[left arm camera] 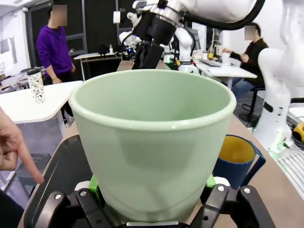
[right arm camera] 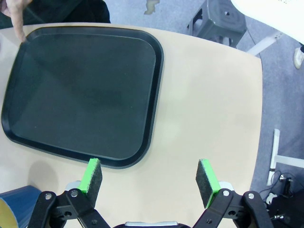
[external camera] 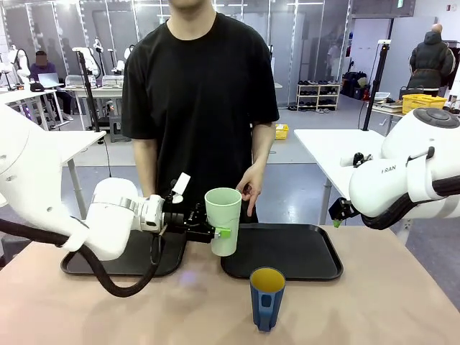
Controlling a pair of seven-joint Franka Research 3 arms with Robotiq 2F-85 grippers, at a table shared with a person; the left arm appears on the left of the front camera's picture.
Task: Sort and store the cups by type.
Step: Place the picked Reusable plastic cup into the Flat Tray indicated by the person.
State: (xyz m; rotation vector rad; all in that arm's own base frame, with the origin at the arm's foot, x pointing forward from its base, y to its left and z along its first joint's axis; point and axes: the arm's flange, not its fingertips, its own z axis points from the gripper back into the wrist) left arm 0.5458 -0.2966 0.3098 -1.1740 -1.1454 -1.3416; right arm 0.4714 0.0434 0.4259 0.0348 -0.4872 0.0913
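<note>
My left fingers [external camera: 222, 232] are closed on the pale-green tumbler [external camera: 223, 215], one on each side of its lower wall, and in my left wrist view the green pads [left arm camera: 91, 183] press against its sides just above the base. The tumbler stands upright with its mouth open to the ceiling, over the gap between the two black trays and at the left edge of the right tray [external camera: 309, 267]; its base is clear of the worktop [external camera: 374, 309]. Behind my left wrist lies the left tray [external camera: 90, 266], partly hidden by my arm. The dark-blue mug [external camera: 267, 298] with the yellow inside stands upright on the bare worktop on my side of the right tray, apart from the tumbler and nearer to me. My right fingers [external camera: 336, 219] are spread wide with nothing between them; their green pads [right arm camera: 93, 175] hang above the worktop just off the right tray's near corner, and the mug's blue rim shows at the bottom left corner of that wrist view. The person stands at the far side of the worktop, with one hand [external camera: 251, 190] lowered, fingers pointing down at the far edge of the right tray, where a fingertip [right arm camera: 20, 33] reaches its corner.
</note>
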